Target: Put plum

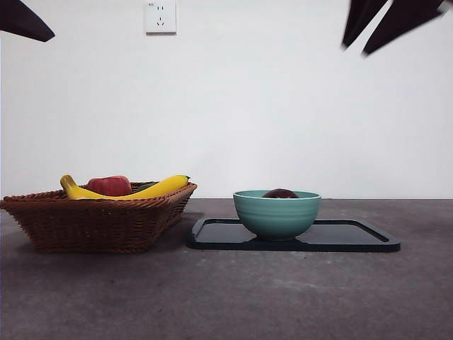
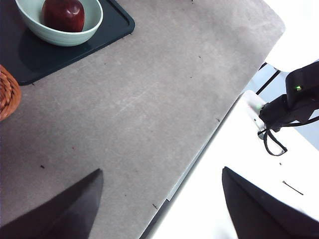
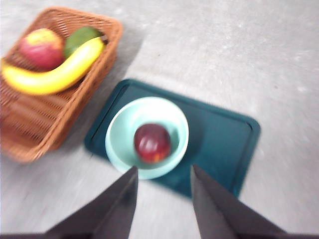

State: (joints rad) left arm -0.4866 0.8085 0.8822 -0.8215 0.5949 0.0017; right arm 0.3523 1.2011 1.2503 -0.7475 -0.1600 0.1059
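The dark maroon plum point(image 3: 152, 143) lies inside the teal bowl point(image 3: 119, 134), which stands on the dark tray point(image 3: 224, 134). In the front view only the plum's top point(image 1: 281, 193) shows above the bowl's rim point(image 1: 276, 212). It also shows in the left wrist view point(image 2: 63, 14). My right gripper point(image 3: 163, 174) is open and empty, high above the bowl; in the front view it is the dark tips at the top right point(image 1: 386, 25). My left gripper point(image 2: 159, 186) is open and empty over the table's edge, away from the tray.
A wicker basket point(image 1: 92, 219) stands left of the tray point(image 1: 340, 237) and holds a yellow banana point(image 1: 152, 189), a brighter red fruit point(image 1: 110, 185) and a green fruit point(image 3: 79, 37). A black device with a green light point(image 2: 294, 104) sits beyond the table's edge.
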